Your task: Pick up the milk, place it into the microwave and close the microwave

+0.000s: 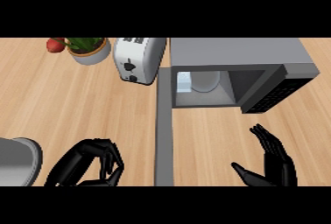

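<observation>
While milk (185, 82) stands upright inside microwave (236, 70): door (163, 127) open, toward left hand (90, 164), curled empty; right hand (271, 159) spread flat.

Toaster (138, 59), potted plant (87, 49), perhaps a pot (16, 159).

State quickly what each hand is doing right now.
Left hand: fingers curled, holding nothing visible.
Right hand: open, fingers straight, holding nothing.
</observation>
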You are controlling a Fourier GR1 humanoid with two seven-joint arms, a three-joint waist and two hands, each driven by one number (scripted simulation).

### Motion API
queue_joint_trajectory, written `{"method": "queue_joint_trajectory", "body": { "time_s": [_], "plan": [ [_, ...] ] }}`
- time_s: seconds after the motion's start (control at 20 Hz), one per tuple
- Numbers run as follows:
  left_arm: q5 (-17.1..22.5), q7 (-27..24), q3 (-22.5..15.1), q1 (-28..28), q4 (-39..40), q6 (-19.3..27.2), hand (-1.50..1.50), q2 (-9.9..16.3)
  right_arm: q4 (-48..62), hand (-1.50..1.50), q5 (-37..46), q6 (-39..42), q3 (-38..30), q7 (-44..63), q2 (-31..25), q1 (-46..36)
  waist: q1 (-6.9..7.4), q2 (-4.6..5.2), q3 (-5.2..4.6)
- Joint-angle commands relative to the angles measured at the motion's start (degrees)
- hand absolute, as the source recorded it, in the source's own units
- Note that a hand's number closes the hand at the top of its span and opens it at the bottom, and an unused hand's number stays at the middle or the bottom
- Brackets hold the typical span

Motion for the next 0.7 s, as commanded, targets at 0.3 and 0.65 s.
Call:
{"method": "queue_joint_trajectory", "body": {
  "time_s": [0.3, 0.65],
  "plan": [
    [-6.0, -0.6, -13.3, -20.4, 19.6, 14.3, 1.50, 0.0, -13.4, -1.50, -3.6, 2.0, -5.2, 5.2, -6.0, 7.7, 0.23, 0.33, 0.05],
    [-5.5, 0.9, -31.2, -25.3, 27.4, 27.4, 1.50, 0.0, -20.5, -1.50, -5.9, 5.1, -6.8, 6.7, -8.2, 10.8, -0.27, 0.27, 0.05]
  ]
}}
